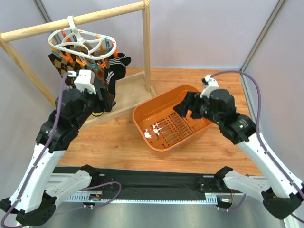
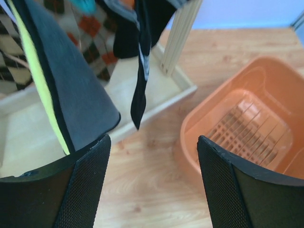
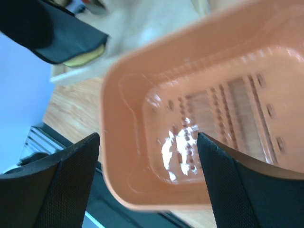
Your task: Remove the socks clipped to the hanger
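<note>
Where the counts can be made, you have one white plastic oval openwork hanger (image 1: 80,42), one orange plastic slotted basket (image 1: 142,118), one wooden rail frame (image 1: 95,16) and two arms. The soft fabric socks (image 1: 102,66) overlap too much for an exact count. Three patterns are distinguishable in the left wrist view: one black-and-yellow sock (image 2: 57,85), one black sock with a white stripe (image 2: 140,71), and brown argyle fabric with orange diamonds (image 2: 90,28) behind them. All are clipped under the hanger, which is hooked on the top rail of the frame at far left. The orange and grey-blue clips (image 1: 78,59) are too crowded to count.

Left arm: raised from its base, elbow bent, wrist brought up against the lower part of the sock cluster. Your left hand (image 2: 152,180) is spread wide with nothing between its fingers (image 2: 80,190). The toe of the black-and-yellow sock hangs right at the tip of one finger; I cannot tell whether they touch.

Right arm: stretched forward and inward, wrist angled down. Your right hand (image 3: 147,185) hovers over the basket, fingers spread, holding nothing.

The basket sits on the wooden surface (image 1: 118,142), just right of the frame's base, with no sock inside it.
</note>
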`<state>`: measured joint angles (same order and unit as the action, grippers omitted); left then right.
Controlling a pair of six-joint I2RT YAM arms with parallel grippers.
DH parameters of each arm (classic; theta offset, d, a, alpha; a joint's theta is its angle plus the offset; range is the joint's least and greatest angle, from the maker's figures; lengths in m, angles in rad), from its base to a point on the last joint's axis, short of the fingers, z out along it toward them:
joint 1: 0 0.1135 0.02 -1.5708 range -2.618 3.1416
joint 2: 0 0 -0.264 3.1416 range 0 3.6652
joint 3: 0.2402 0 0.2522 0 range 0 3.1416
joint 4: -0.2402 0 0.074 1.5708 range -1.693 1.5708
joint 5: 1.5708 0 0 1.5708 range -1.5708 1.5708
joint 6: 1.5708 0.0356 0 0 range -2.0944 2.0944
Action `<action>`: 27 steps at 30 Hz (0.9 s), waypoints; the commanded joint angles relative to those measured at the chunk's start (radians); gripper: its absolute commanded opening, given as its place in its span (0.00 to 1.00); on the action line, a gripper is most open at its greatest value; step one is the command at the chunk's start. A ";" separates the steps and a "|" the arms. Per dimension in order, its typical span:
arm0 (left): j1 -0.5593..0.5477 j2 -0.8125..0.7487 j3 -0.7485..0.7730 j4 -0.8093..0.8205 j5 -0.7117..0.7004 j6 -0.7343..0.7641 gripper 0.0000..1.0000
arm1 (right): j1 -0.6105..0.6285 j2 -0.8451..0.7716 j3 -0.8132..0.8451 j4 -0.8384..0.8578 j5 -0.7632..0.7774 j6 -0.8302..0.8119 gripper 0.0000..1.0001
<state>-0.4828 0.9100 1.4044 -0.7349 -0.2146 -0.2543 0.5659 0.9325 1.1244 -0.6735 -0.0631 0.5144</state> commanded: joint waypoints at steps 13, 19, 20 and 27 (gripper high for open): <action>0.013 -0.230 -0.310 0.135 0.018 -0.088 0.76 | 0.285 0.526 0.613 0.412 0.212 -0.264 0.82; 0.039 -0.206 -0.481 0.412 0.118 -0.102 0.75 | 0.287 0.618 0.682 0.627 -0.016 -0.344 0.81; 0.042 -0.194 -0.469 0.426 0.130 -0.096 0.74 | 0.288 0.653 0.745 0.612 -0.032 -0.347 0.81; 0.043 -0.062 -0.409 0.566 0.120 0.029 0.72 | 0.287 0.807 0.937 0.594 -0.049 -0.343 0.78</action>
<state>-0.4442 0.8185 0.9337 -0.3313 -0.1081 -0.3000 0.8505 1.6901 1.9915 -0.1303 -0.0708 0.1925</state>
